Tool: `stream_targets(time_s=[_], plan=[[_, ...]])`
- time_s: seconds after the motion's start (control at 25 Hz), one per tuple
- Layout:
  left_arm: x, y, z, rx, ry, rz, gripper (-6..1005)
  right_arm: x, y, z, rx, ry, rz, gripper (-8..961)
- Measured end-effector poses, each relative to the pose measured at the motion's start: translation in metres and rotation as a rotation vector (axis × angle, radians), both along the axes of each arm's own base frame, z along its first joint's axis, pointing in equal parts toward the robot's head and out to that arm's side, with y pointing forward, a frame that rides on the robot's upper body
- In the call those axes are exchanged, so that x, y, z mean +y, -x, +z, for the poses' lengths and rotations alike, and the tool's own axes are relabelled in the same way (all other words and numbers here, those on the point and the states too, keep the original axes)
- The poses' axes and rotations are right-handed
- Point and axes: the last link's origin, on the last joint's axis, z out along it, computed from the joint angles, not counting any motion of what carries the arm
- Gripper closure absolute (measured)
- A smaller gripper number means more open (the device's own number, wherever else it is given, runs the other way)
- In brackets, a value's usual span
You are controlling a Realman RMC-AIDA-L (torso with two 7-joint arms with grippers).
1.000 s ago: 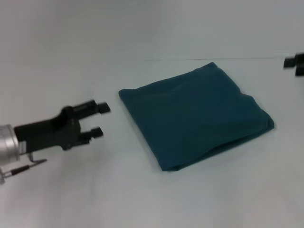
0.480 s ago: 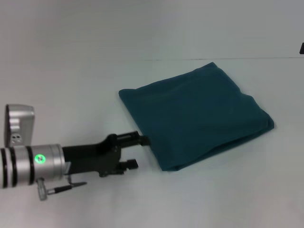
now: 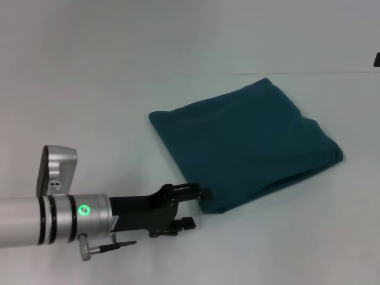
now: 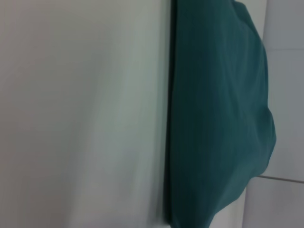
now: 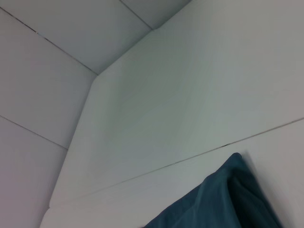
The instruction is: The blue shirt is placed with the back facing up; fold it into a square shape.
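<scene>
Left gripper (image 3: 196, 208), black two-finger jaws apart with nothing between them, sits low at the near corner of the dark teal-blue soft cotton shirt (image 3: 246, 145), already a rough square lying on the white table (image 3: 107, 107). Right gripper barely at the far right edge, state can't be told. Cloth looks light, limp, non-slippery; best pinched at a folded edge or corner. No containers present.

One blue shirt (image 3: 246, 142), folded into a rough square, lies on one white table (image 3: 89, 107). Two grippers can be counted: the left gripper (image 3: 196, 208) at the shirt's near corner, and only a dark sliver of the right gripper (image 3: 377, 59) at the head view's edge.
</scene>
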Motion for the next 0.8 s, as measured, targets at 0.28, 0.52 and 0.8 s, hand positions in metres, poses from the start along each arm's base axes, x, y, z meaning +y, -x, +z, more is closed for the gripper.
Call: stream_targets(time_s=[0.28,0.52,0.8], plan=[[0.011,-0.008,-0.008,0.02,-0.014,0.001,133,-0.001,-0.002,-0.002,0.003,0.0,-0.005,28],[0.018,-0.012,-0.014,0.044,-0.023,-0.001,138,-0.001,-0.002,-0.003,0.005,0.002,-0.006,28],[0.02,-0.018,-0.023,0.065,-0.012,-0.007,145,-0.001,-0.002,-0.001,0.012,-0.008,-0.008,29]])
